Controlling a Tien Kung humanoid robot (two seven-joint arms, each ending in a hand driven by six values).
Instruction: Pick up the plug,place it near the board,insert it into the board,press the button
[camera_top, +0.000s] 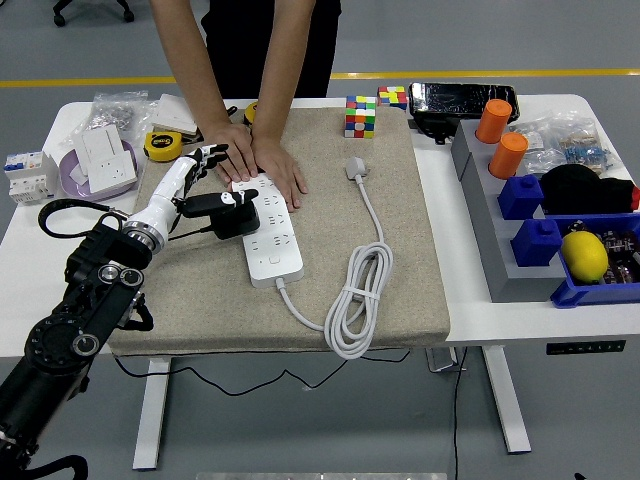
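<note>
A white power strip (272, 240) lies on the beige mat (400, 250), left of its middle. A black plug (234, 213) sits on the strip's left side, about halfway along it. My left hand (190, 172) hovers just left of the plug with its white fingers (208, 154) spread and nothing in them. I cannot tell whether the thumb still touches the plug. A person at the far side presses both hands (262, 160) flat on the strip's far end. My right arm is out of view.
The strip's own white cord lies coiled (356, 300) at the mat's front, its plug (357, 168) further back. Two puzzle cubes (360, 116) stand at the back. A tape measure (160, 146) and a wall socket (102, 158) lie at the left. Blue bins, orange cups (500, 138) and a lemon (585, 255) fill the right.
</note>
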